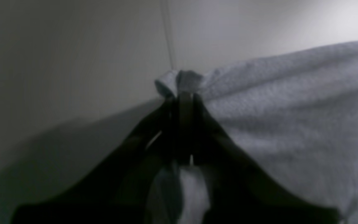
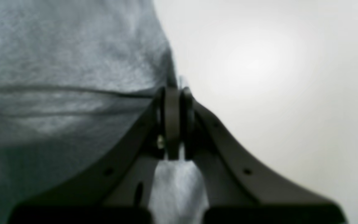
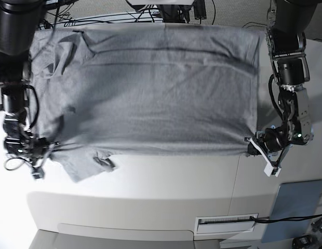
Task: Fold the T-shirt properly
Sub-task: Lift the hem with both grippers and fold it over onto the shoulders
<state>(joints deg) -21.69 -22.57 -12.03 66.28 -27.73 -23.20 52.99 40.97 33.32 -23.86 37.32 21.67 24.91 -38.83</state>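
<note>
Grey T-shirt (image 3: 150,88) lies spread across the white counter (image 3: 166,187). Left tool (image 1: 185,93) and right tool (image 2: 172,90) are each clamped tight on a near-edge corner. Grasping looks complete; next, likely release both corners by the near edge.

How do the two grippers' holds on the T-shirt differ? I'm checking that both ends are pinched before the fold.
The left gripper pinches a bunched, creased corner of the T-shirt, while the right gripper grips a rumpled end near the sleeve. At the left gripper a tuft of cloth pokes past the tips; at the right gripper only a small bit shows. Both are shut on the near edge.
</note>
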